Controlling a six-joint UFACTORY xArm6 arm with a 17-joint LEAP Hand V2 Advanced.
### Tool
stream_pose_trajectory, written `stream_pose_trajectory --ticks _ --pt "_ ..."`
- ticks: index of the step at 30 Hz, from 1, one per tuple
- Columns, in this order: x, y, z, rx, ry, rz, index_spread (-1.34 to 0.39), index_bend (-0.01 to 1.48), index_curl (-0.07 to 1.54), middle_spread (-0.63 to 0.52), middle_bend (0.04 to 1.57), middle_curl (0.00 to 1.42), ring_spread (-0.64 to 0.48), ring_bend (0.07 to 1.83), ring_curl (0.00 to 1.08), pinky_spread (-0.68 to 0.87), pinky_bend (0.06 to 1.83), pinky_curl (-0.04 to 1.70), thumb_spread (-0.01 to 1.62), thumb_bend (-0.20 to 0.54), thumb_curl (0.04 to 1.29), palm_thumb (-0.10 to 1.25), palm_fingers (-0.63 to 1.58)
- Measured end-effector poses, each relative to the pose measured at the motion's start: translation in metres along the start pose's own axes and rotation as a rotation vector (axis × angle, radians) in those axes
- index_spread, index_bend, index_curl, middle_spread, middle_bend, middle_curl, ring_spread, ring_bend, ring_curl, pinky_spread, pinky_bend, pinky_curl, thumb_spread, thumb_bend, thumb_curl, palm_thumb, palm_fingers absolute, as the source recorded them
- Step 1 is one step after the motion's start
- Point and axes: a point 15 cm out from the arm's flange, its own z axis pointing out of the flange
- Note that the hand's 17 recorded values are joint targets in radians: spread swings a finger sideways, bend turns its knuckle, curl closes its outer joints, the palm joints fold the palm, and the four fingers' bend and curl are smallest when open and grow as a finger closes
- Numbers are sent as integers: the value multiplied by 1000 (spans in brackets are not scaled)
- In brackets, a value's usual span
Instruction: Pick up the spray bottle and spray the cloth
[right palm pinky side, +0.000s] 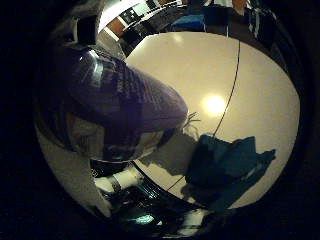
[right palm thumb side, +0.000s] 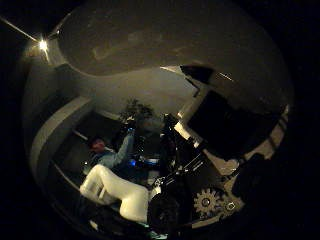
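The spray bottle (right palm pinky side: 115, 100), dark purple with a printed label, fills much of the little finger side palm view, close against the palm. It hangs above the pale table (right palm pinky side: 260, 110), with its narrow end towards the table's middle. The dark teal cloth (right palm pinky side: 225, 170) lies crumpled on the table, below and beyond the bottle's narrow end. White and black parts of my hand (right palm pinky side: 125, 185) curl beside the bottle. The thumb side palm view shows a white finger (right palm thumb side: 115, 195) and a geared part of the hand, but neither bottle nor cloth.
A bright lamp reflection (right palm pinky side: 213, 103) lies on the table near a dark seam line. Furniture (right palm pinky side: 140, 20) stands beyond the table's far edge. The thumb side palm view looks at a pale curved surface with a lamp (right palm thumb side: 42, 44).
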Motion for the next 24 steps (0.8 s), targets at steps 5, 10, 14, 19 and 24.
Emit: stream_pose_trajectory --ticks 5,10,14,19,24 --pt "36 4 4 38 -46 17 -154 1213 624 -90 1350 603 -141 1449 562 -220 1041 1114 1063 -12 594 1098 1218" --pt "65 11 10 46 -80 30 -153 1214 624 -91 1350 603 -137 1454 560 -220 1039 1116 1067 -13 601 1090 1218" --pt "87 22 21 31 -106 55 -153 1217 626 -90 1346 604 -145 1459 560 -220 1038 1117 1078 -13 603 1080 1218" --pt "109 33 31 15 -114 66 -153 1209 625 -90 1347 606 -146 1461 560 -220 1039 1118 1085 -13 604 1074 1216" --pt "113 44 37 -9 -144 64 -149 1198 626 -90 1342 604 -146 1449 557 -227 1028 1101 1082 -21 588 1039 1207"
